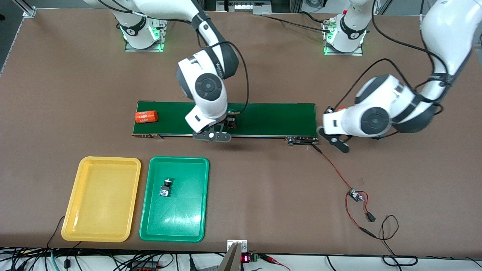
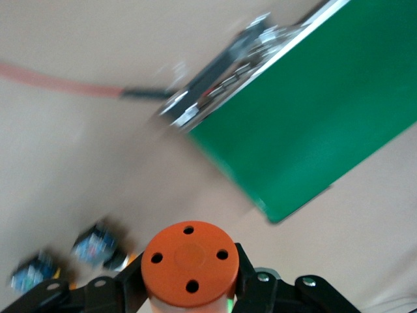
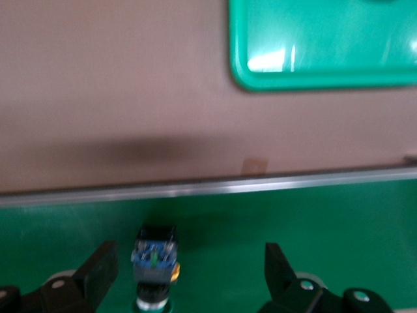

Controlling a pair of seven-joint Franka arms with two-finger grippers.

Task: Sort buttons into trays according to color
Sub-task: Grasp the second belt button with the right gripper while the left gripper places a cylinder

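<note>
Bench covered in brown matting (image 1: 263,195), long dark-green conveyor belt (image 1: 271,118) lying across its middle; right pincer (image 3: 189,274) low over the belt's midsection, fingers (image 3: 98,270) spread wide with a small black-bodied push-button switch (image 3: 155,261) lying on the belt between them, not gripped; cap colour of that switch hard to tell, a green edge showing at its lower end in the right wrist view; same switch partly hidden under the right arm's hand in the front view (image 1: 230,121); left pincer (image 2: 190,290) hanging over the bare bench just off the belt's end toward the left arm's side, closed on an orange cylinder (image 2: 189,263) whose round end face with four small holes points at the wrist camera; a second orange cylinder with white print (image 1: 146,116) lying on its side on the belt's end toward the right arm's side; shallow yellow plastic tray (image 1: 75,210) and shallow green plastic tray (image 1: 188,218) side by side, nearer to the front camera than the belt, the yellow one closer to the right arm's end; one black-bodied switch (image 1: 165,187) resting in the green tray; red and black wires with a small circuit board (image 1: 354,195) on the bench toward the left arm's end.
</note>
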